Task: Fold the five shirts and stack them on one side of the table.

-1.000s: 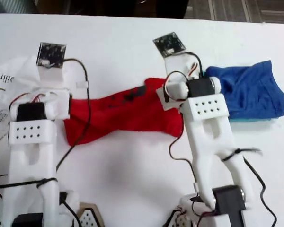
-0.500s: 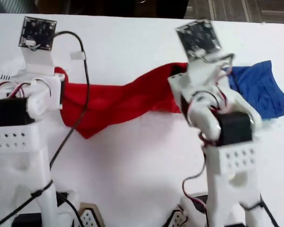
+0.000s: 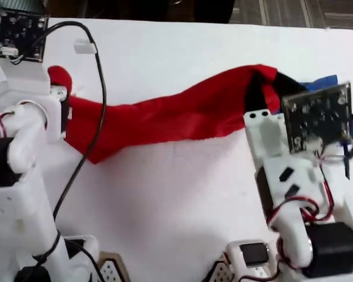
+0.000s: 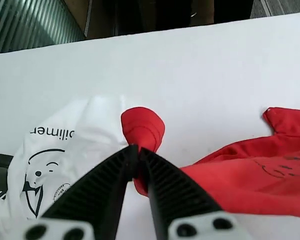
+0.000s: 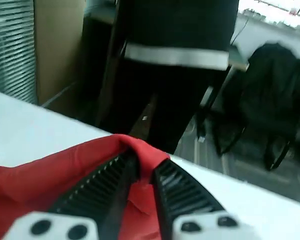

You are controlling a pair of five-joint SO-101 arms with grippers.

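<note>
A red shirt [image 3: 165, 114] hangs stretched between both arms above the white table [image 3: 165, 200]. My left gripper [image 4: 138, 152] is shut on one end of it, where a bunched red tip [image 4: 142, 127] sticks out past the fingers; in the high view that end [image 3: 59, 79] is at the left. My right gripper [image 5: 142, 165] is shut on the other end of the red shirt [image 5: 65, 175], raised at the right [image 3: 262, 79]. A blue shirt [image 3: 323, 82] lies folded at the right, mostly hidden behind the right arm.
A white shirt [image 4: 60, 150] with black print lies at the table's left side, under the left arm. The table's far edge [image 4: 190, 35] runs behind the shirts. Cables [image 3: 97, 76] hang from both arms. The near middle of the table is bare.
Both arms have risen and spread apart with the red shirt, lifting its ends off the table and pulling it taut. The right arm now covers most of the blue shirt.
</note>
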